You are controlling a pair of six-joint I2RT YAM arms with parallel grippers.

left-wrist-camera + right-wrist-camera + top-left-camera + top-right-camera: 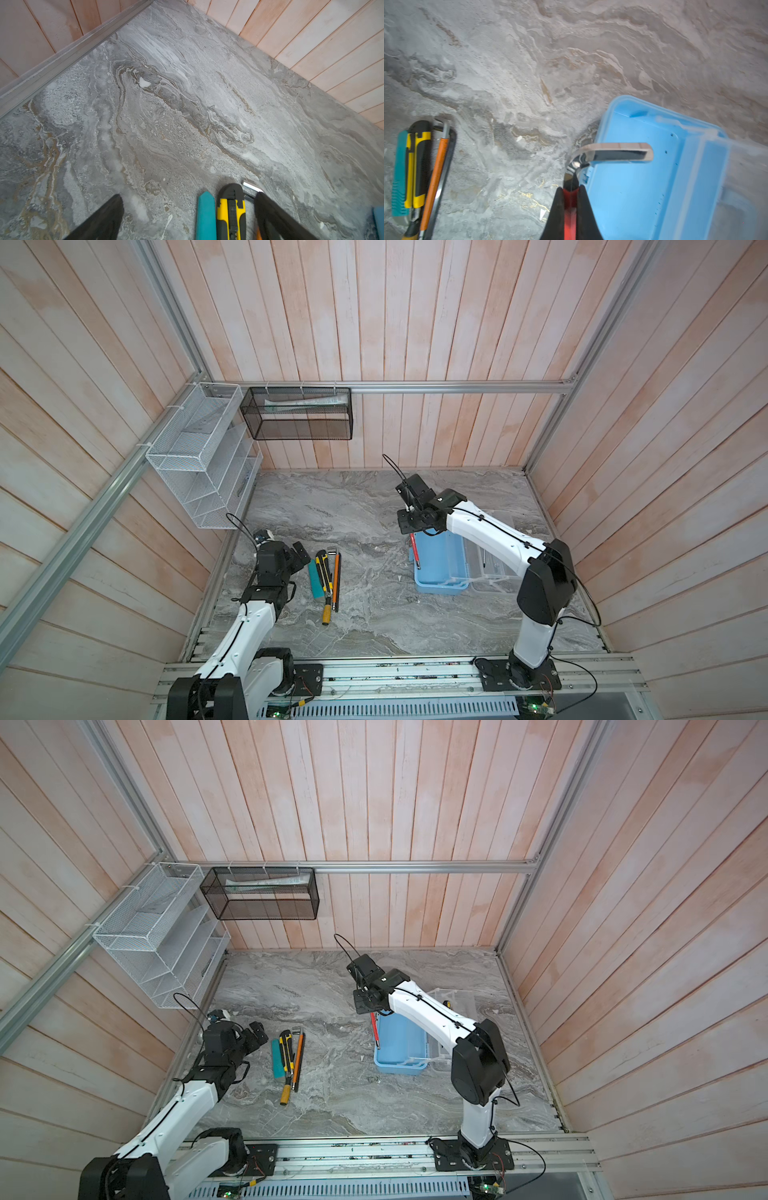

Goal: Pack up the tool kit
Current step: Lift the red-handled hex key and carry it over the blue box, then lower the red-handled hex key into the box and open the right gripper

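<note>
1. Gripping a red-handled metal tool (612, 152) with a bent chrome head, jaws of the right gripper (570, 193) clenched on the red handle.
2. Holding that tool at the left rim of the tool kit (438, 568), a rectangular pale-blue plastic case, with the chrome head reaching over its open interior.
3. Resting open on the right half of the grey marbled tabletop (365, 506), with a clear plastic lid and trays (490, 568) just beside it.
4. Hovering with the left gripper (188, 201) released, jaws spread wide at the far ends of a row of loose tools.
5. Lying side by side, well apart from the case: teal flat tool (316, 578), yellow-and-black utility knife (323, 568), thin orange-handled tool (336, 572).
</note>
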